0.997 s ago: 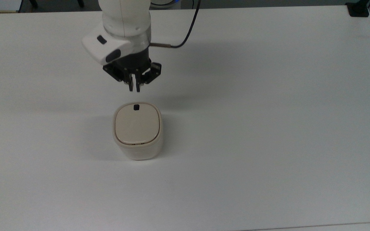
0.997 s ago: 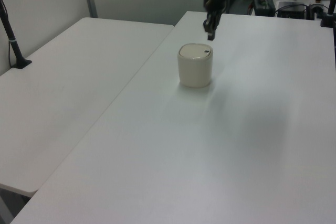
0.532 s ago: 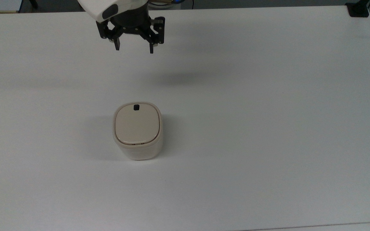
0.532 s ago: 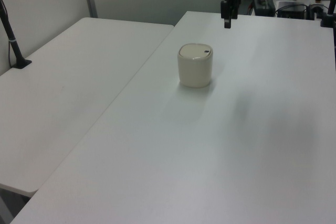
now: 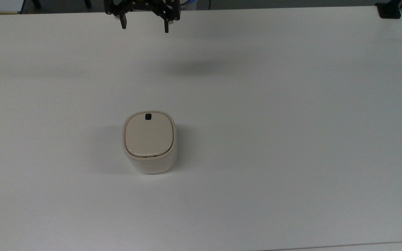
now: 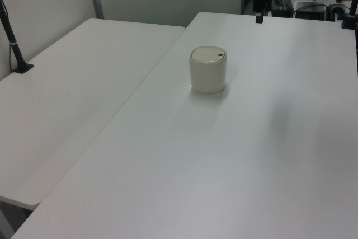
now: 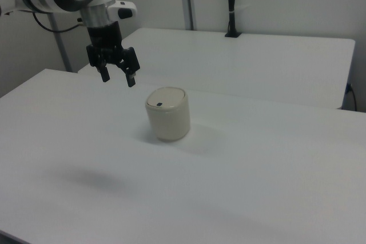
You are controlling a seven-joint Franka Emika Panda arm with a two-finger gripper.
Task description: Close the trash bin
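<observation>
In the top view, the trash bin sat left of centre on the white table, its lid flat and shut. The gripper, which a second earlier had hovered narrow just above the lid's black button, had retreated to the top edge, fingers spread wide and empty. The closing looked done.

In the left view, the bin stood upper centre, the gripper well beyond it.

In the right view, the gripper hung upper left, apart from the bin; a second table lay behind, with nothing in the way.
</observation>
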